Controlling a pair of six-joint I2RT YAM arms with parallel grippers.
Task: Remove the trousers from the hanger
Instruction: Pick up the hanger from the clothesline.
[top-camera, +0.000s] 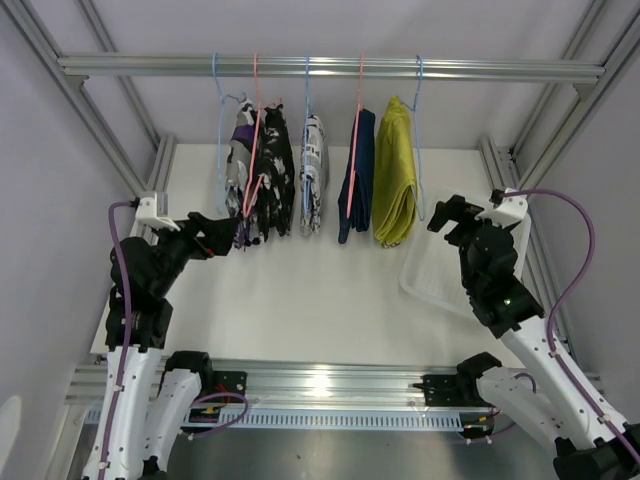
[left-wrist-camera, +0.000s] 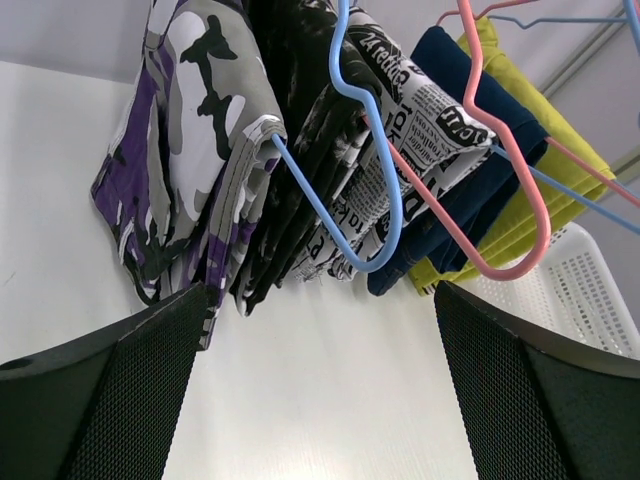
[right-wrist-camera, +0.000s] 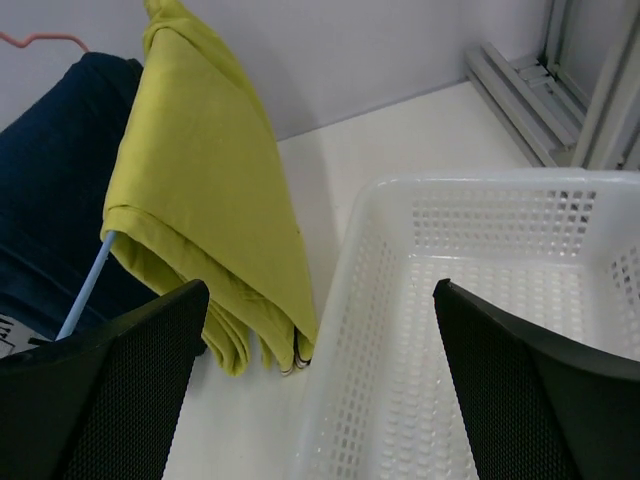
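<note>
In the top view the right arm (top-camera: 497, 275) covers part of the basket (top-camera: 425, 280), and the left gripper (top-camera: 222, 238) overlaps the lower corner of the camouflage trousers (top-camera: 238, 160). In the left wrist view the navy trousers (left-wrist-camera: 505, 125) screen most of the yellow-green trousers (left-wrist-camera: 560, 110), and the top edge cuts off the blue hanger (left-wrist-camera: 398, 190) and the pink hanger (left-wrist-camera: 510, 272).

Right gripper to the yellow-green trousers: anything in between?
Nothing visible. The right gripper is open, with only air between it and the yellow-green trousers, which hang ahead on the left of its view. The white basket sits lower right, beside them, off that line.
</note>
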